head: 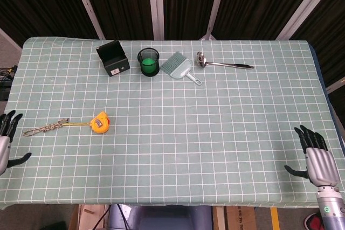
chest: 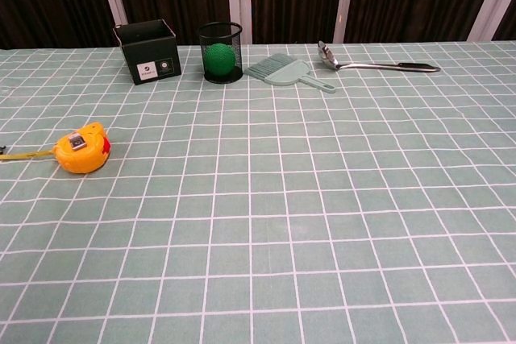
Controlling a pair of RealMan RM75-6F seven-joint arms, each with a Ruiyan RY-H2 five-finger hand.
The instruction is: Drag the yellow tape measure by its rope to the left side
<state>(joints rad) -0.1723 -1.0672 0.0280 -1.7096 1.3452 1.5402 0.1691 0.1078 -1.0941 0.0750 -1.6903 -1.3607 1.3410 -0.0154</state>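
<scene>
Tape measure [head: 101, 123] sits just right of your left hand [head: 6, 141], its rope [head: 44, 128] laid slack on the tablecloth [head: 215, 133] with the free end nearest that hand but not touching it. Your left hand holds nothing, fingers spread wide, at the left table edge. That reads as release: the rope lies loose because nothing pulls it, and the short yellow blade between rope and case is not taut. Judgement: the drag looks complete, since the case lies on the left side. Your right hand [head: 317, 157] is also spread and empty, well apart at the far right edge, clear of the work. The black box [head: 113, 57], black mesh cup [head: 149, 61], small brush [head: 179, 67] and spoon [head: 222, 63] stand far beyond both hands, out of the drag path.
</scene>
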